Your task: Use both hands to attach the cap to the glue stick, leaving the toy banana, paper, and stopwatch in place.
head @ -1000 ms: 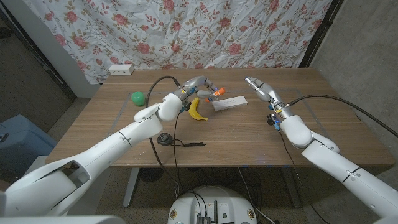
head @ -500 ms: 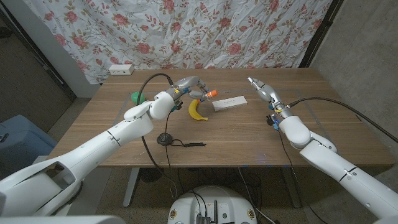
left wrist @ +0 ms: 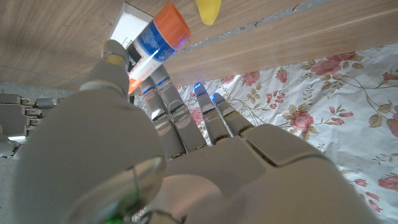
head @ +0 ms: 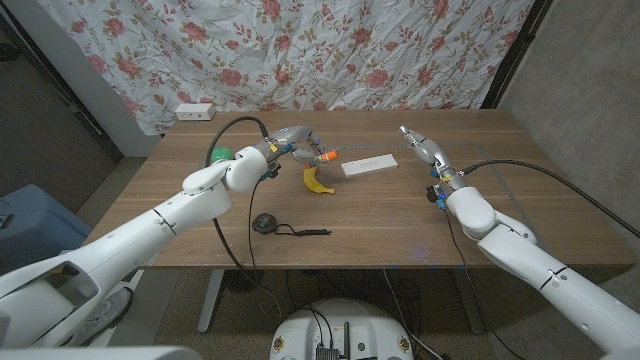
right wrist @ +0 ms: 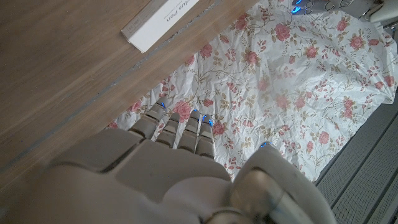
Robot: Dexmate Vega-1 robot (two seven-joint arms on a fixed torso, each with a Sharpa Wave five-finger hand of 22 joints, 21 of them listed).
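My left hand [head: 293, 139] holds the glue stick [head: 322, 156] above the table, just behind the yellow toy banana [head: 317, 181]. In the left wrist view the glue stick [left wrist: 157, 38], white and blue with an orange end, is pinched between the thumb and fingers of that hand [left wrist: 186, 155]. My right hand [head: 420, 145] hovers open at the right of the white paper [head: 368, 164], its fingers stretched out and holding nothing. The black stopwatch [head: 264, 222] lies with its cord near the front. I cannot pick out a separate cap.
A green rounded object [head: 221, 154] sits at the left, partly behind my left arm. A white power strip [head: 194, 112] lies at the back left corner. The white paper [right wrist: 163, 22] lies to the left of my right hand [right wrist: 174, 174]. The banana's tip [left wrist: 208, 9] shows past the glue stick.
My left hand has carried the glue stick leftward, from beside the paper to behind the banana. The right hand has hardly moved.
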